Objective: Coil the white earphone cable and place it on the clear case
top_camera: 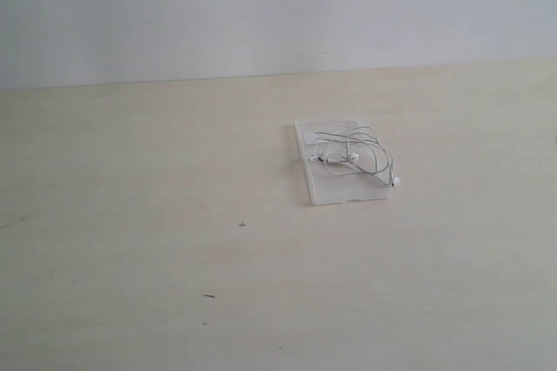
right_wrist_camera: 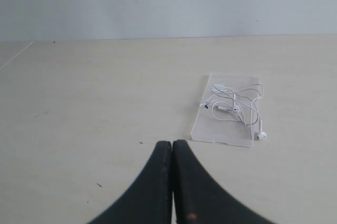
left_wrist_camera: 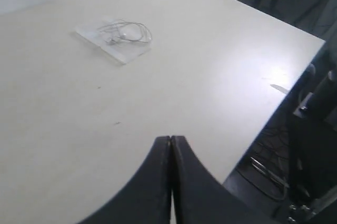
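The white earphone cable (top_camera: 359, 155) lies in loose loops on the clear case (top_camera: 339, 188), right of the table's middle; one earbud (top_camera: 396, 181) hangs just past the case's edge. Both show again in the left wrist view, cable (left_wrist_camera: 126, 30) on case (left_wrist_camera: 124, 54), and in the right wrist view, cable (right_wrist_camera: 237, 103) on case (right_wrist_camera: 221, 129). My left gripper (left_wrist_camera: 171, 139) is shut and empty, far from the case. My right gripper (right_wrist_camera: 172, 143) is shut and empty too, high over the table and far from the case. Neither arm appears in the exterior view.
The pale wooden table (top_camera: 130, 214) carries a few small dark specks (top_camera: 242, 225). Its edge (left_wrist_camera: 274, 113) drops off to dark equipment and cables (left_wrist_camera: 310, 145) on the floor beside it. A plain wall (top_camera: 261, 5) stands behind the table.
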`<state>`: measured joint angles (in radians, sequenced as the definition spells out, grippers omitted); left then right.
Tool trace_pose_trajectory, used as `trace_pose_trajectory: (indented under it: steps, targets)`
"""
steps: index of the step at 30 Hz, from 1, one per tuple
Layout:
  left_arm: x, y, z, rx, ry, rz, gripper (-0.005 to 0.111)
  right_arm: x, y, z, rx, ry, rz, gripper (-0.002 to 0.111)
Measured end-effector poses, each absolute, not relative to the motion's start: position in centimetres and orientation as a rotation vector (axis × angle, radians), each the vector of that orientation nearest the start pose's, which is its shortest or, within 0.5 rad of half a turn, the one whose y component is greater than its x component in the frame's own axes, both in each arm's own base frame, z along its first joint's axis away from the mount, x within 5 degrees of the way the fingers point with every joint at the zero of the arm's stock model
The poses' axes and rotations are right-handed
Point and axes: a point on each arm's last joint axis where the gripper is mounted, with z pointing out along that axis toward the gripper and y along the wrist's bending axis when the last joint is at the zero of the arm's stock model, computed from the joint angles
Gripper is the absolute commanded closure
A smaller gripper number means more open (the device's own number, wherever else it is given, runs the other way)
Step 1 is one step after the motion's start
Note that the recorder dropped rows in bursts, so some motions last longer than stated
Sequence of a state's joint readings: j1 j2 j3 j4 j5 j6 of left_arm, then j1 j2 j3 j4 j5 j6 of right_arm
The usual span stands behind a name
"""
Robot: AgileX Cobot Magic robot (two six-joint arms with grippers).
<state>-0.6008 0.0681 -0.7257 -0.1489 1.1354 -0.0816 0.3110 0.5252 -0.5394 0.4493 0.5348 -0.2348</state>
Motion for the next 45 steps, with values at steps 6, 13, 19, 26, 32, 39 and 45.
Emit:
trace_pose_trajectory:
  steps: [6,13,19,26,32,39,45]
  targets:
    - [-3.3,1.9,33.0,0.504,1.868,-0.498,0.107,9.3,5.1,31.2,-0.300,1.964,0.525,0.108]
    - [-3.0,2.5,33.0,0.483,1.858,-0.410,0.107,9.3,5.1,31.2,-0.300,1.964,0.525,0.108]
    - [-2.9,2.6,33.0,0.480,1.855,-0.398,0.107,9.3,5.1,31.2,-0.300,1.964,0.525,0.108]
    - [-2.6,3.2,33.1,0.459,1.848,-0.304,0.107,9.3,5.1,31.2,-0.300,1.964,0.525,0.108]
    - [-2.6,3.2,33.4,0.363,1.819,-0.206,0.107,9.3,5.1,31.2,-0.300,1.964,0.525,0.108]
    - [-0.1,0.8,33.6,0.138,1.475,-0.086,0.107,9.3,5.1,31.2,-0.300,1.964,0.525,0.108]
    - [3.7,0.1,26.8,0.038,1.592,-0.034,0.107,9.3,5.1,31.2,-0.300,1.964,0.525,0.108]
